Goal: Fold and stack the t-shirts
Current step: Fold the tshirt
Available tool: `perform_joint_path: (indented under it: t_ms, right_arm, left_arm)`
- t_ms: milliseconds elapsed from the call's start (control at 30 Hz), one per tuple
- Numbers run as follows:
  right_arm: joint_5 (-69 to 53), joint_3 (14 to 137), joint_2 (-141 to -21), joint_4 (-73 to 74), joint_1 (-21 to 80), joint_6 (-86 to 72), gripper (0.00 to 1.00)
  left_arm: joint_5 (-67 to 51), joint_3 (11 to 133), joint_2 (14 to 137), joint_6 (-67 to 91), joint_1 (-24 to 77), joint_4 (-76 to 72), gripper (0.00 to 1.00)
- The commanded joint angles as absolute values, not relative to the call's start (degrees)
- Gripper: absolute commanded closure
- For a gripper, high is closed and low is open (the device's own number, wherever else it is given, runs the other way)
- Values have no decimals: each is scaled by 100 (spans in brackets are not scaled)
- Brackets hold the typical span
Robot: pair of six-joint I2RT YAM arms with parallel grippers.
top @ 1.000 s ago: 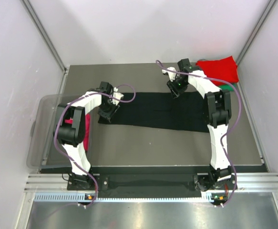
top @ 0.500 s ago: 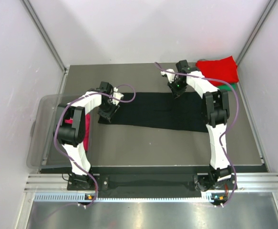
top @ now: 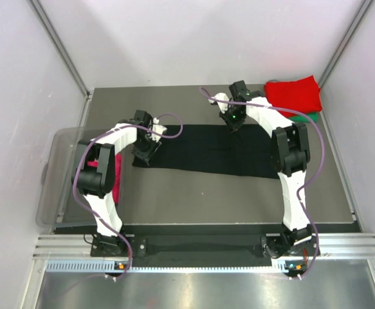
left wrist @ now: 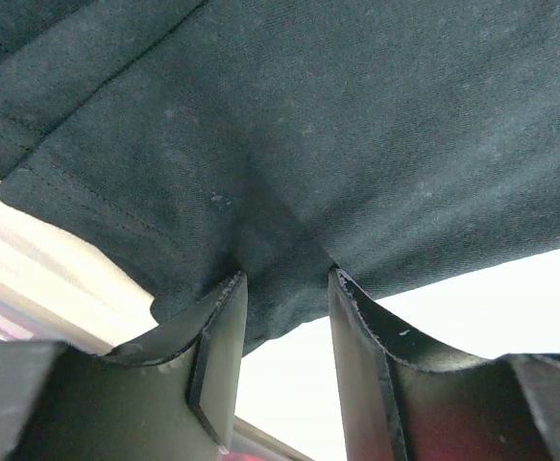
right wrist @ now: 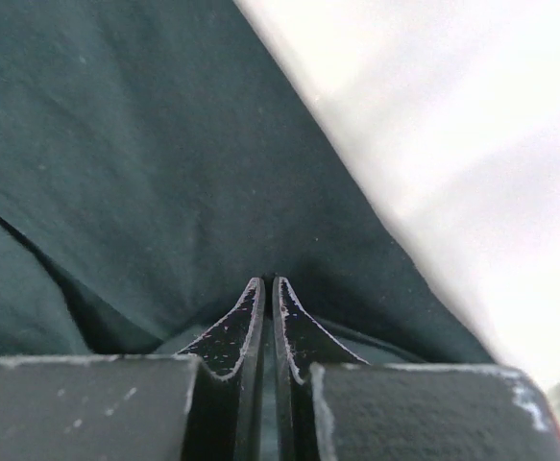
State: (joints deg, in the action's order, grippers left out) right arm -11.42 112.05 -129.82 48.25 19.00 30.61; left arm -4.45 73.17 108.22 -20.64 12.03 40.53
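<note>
The black t-shirt [top: 206, 151] lies folded into a long strip across the middle of the table. My left gripper [top: 143, 153] sits at its left end. In the left wrist view the fingers [left wrist: 286, 274] stand apart and open, with the shirt's [left wrist: 356, 125] edge lying loose between the tips. My right gripper [top: 234, 122] is at the strip's far edge. Its jaws [right wrist: 268, 280] are shut on a pinch of the black cloth [right wrist: 116, 144]. A folded red shirt [top: 295, 93] rests on a green one [top: 310, 117] at the back right corner.
A clear plastic bin [top: 58, 180] hangs off the table's left side, with magenta cloth [top: 115, 190] showing beside the left arm. Grey walls with metal posts close in the back and sides. Purple cables loop over both arms.
The right gripper has slid a little to the left along the shirt's far edge, its cable swinging left with it. The left arm has not moved.
</note>
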Motion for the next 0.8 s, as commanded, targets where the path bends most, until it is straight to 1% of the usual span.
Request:
perform_joint_path:
  t_ms: [0,67,133,167,200,233,367,467,500,600,733,767]
  right_arm:
    - [-1037,11241,-12603,4623,1978,3129,99]
    - [-1011,11250,-12612,4606,1978,3138,99]
    - [-958,11267,-12656,4597,1986,3138,94]
    - [-880,11276,-12665,4562,1995,3138,89]
    - [-775,11233,-12639,4492,1986,3103,81]
    - [-773,11232,-12613,4491,1986,3085,78]
    - [-247,10917,-12192,4045,1969,3015,66]
    - [200,10610,-11647,3676,1943,2953,63]
    - [298,10548,-11376,3604,1934,2927,60]
    - [501,10275,-10918,3480,1872,2813,53]
    - [440,9862,-10504,3586,1732,2462,51]
    - [396,9600,-10407,3586,1679,2383,51]
  left_arm:
    - [-615,7110,10899,-1978,1204,4087,55]
    - [-615,7093,10872,-1986,1204,4069,55]
    - [-606,7084,10872,-1995,1204,4078,55]
    - [-598,7084,10855,-1986,1204,4078,55]
    - [-606,7093,10767,-2004,1204,4061,56]
    - [-633,7101,10767,-2021,1204,4061,56]
    - [-651,7127,10030,-2162,1204,3920,56]
    - [-781,7320,9626,-2364,1204,4086,54]
    - [-843,7382,9572,-2521,1204,4313,54]
    - [-835,7497,9457,-2898,1265,4587,51]
    - [-799,7436,9387,-3287,1345,4781,49]
    - [-826,7427,9387,-3322,1414,4833,49]
